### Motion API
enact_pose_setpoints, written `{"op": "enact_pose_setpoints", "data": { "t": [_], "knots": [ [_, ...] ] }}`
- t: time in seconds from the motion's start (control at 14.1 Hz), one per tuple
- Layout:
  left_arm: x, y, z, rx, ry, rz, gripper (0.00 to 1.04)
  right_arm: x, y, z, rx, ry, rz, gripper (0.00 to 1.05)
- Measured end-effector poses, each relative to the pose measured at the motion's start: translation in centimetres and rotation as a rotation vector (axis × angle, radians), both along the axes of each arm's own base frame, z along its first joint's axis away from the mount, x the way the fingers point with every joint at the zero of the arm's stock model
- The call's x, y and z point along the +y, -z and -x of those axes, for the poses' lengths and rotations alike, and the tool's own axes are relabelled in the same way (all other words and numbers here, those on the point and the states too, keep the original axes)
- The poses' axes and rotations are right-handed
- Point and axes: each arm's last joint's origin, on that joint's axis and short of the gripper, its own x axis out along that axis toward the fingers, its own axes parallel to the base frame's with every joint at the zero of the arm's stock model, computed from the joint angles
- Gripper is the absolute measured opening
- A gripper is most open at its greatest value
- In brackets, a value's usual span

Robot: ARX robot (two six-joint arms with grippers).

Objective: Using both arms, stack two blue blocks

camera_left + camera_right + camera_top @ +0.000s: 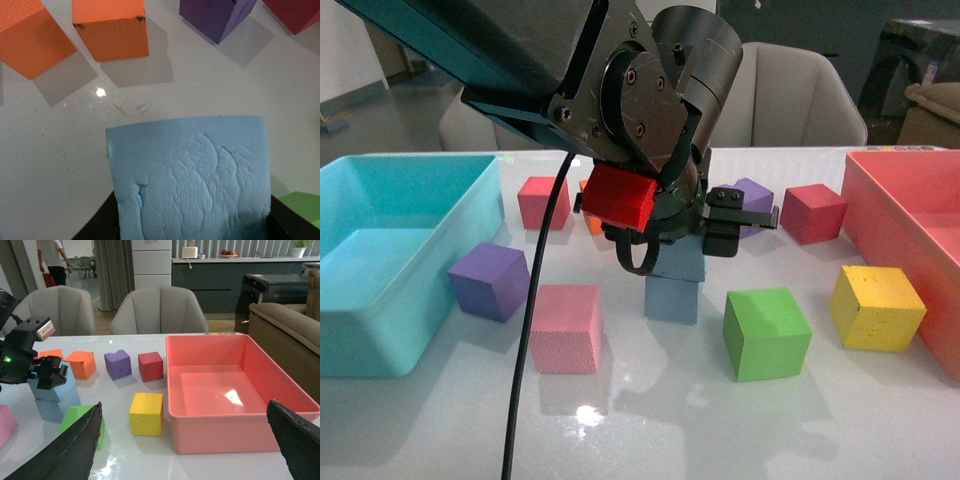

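Although much of the front view is taken up by the bulky black left arm with its red block-shaped part, two pale sky-blue foam cubes can be made out beneath it, stacked near the middle of the glossy white worktop: the lower blue cube rests on the worktop and the upper blue cube sits on top of it, largely hidden by the left gripper. Seen from the left wrist, the upper cube's creased face is between the dark inner faces of the jaws, whose tips are cut off by the picture's edge, and the left gripper is opening around that cube. Seen from the right wrist, the stack is partly covered by the left gripper and a green foam cube. Only the two black fingers of the right gripper are visible, spread wide apart and holding nothing, well away from the stack. A pink foam cube and a purple foam cube lie beside a large teal plastic bin, while a yellow foam cube lies beside a coral-pink plastic bin, which is cut off in the front view.
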Motion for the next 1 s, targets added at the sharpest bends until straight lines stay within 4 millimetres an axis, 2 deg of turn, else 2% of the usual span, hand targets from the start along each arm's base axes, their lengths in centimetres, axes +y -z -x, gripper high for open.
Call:
{"op": "enact_pose_setpoints", "data": {
  "t": [0.21,0.28,0.36,0.5,0.57,0.71,0.78,0.85,0.93,1.0],
  "knots": [
    [0.0,-0.1,0.0,-0.009,0.001,-0.005,0.93,0.0,0.0,0.0,0.000,0.000,0.000,0.98],
    [-0.1,-0.2,-0.1,-0.017,0.002,-0.001,0.99,0.0,0.0,0.0,0.000,0.000,0.000,0.98],
    [-0.1,-0.5,0.0,-0.026,0.005,0.007,0.97,0.0,0.0,0.0,0.000,0.000,0.000,0.98],
    [-0.1,-2.4,0.5,-0.087,0.018,0.052,0.98,0.0,0.0,0.0,0.000,0.000,0.000,0.98],
    [0.0,-4.9,1.6,-0.182,0.048,0.103,0.98,0.0,0.0,0.0,0.000,0.000,0.000,0.98],
    [0.9,-9.4,6.1,-0.382,0.163,0.190,0.98,0.0,0.0,0.0,0.000,0.000,0.000,0.98],
    [2.0,-10.6,8.8,-0.380,0.240,0.238,0.98,0.0,0.0,0.0,0.000,0.000,0.000,0.98],
    [3.0,-11.4,10.7,-0.475,0.239,0.243,0.96,0.0,0.0,0.0,0.000,0.000,0.000,0.98],
    [6.1,-12.1,13.1,-0.707,-0.015,0.198,0.80,0.0,0.0,0.0,0.000,0.000,0.000,0.98],
    [11.6,-11.3,15.6,-0.805,-0.239,0.145,0.60,0.0,0.0,0.0,0.000,0.000,0.000,0.98]
  ]
}}
